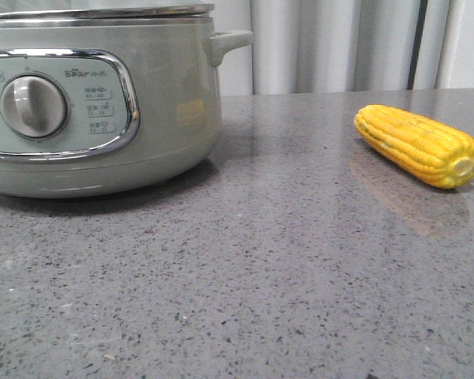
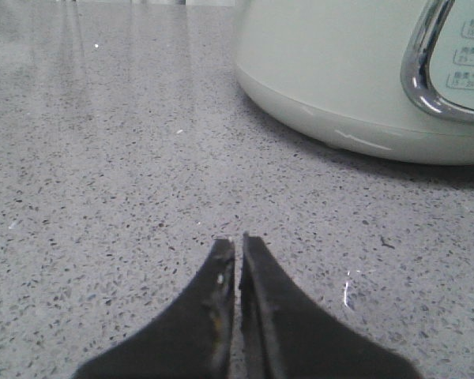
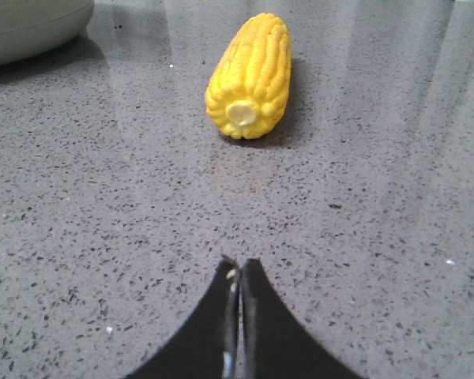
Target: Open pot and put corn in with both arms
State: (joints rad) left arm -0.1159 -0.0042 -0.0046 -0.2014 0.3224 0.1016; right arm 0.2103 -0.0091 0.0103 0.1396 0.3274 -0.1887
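The pot (image 1: 95, 103) sits lidded on the grey surface (image 1: 245, 276); the corn (image 1: 420, 146) lies on its side well apart from it. Both tools, left (image 2: 238, 241) and right (image 3: 240, 264), are pressed together and empty, each low near its own target, probably ready to start.

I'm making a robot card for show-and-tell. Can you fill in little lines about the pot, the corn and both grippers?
pot: pale grey-green Bear electric cooker, lid on, left side of the grey stone counter
dial: round, silver-grey, on the chrome-framed panel
corn: yellow cob lying on its side, right of the cooker, not touching it
left gripper: shut, empty, low over the counter near the cooker
right gripper: shut, empty, pointed at the cob's stubby pale end
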